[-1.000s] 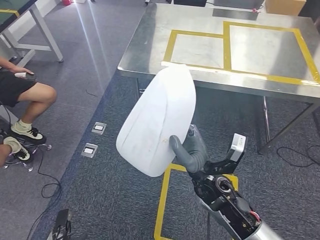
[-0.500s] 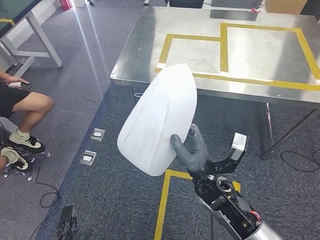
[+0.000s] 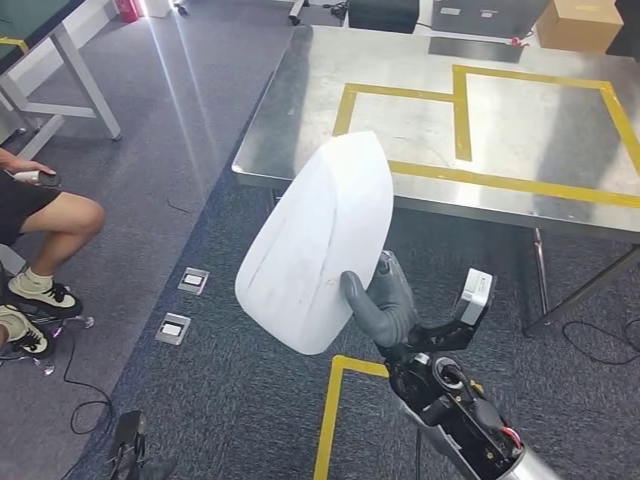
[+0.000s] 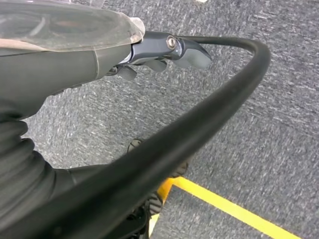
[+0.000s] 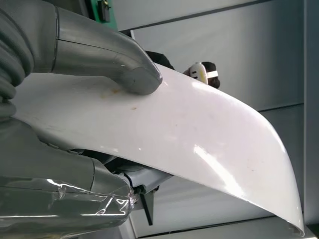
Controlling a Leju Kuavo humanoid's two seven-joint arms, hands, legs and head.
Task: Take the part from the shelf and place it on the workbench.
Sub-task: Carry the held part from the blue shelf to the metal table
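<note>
Right robot hand gripped the white part, thumb pressed on its upper face and the darker fingers underneath, as the right wrist view showed: robot hand, part. The part was carried in the air in front of the body, tilted, its top edge overlapping the near edge of the counter in the head view but still short of it and above the carpet.

Over the last second the whole head view shifted: the counter slid a little to the left, then back to the right, and its far edge with a cardboard box came into the picture. That was the camera moving with the robot, not the things. The part kept the same place and tilt against the hand, so the hold looked steady. By my judgement the robot was lining up with the counter while walking; the part was off the shelf, and the placing was not yet done. The taped yellow rectangle on the counter was probably the target.

Left robot hand hung over the carpet beside a black cable. Its dark fingers were held out, away from the palm, with nothing in them, as far as the close, turned picture let me judge.

A seated person's legs showed at the left edge, well apart from the robot
</note>
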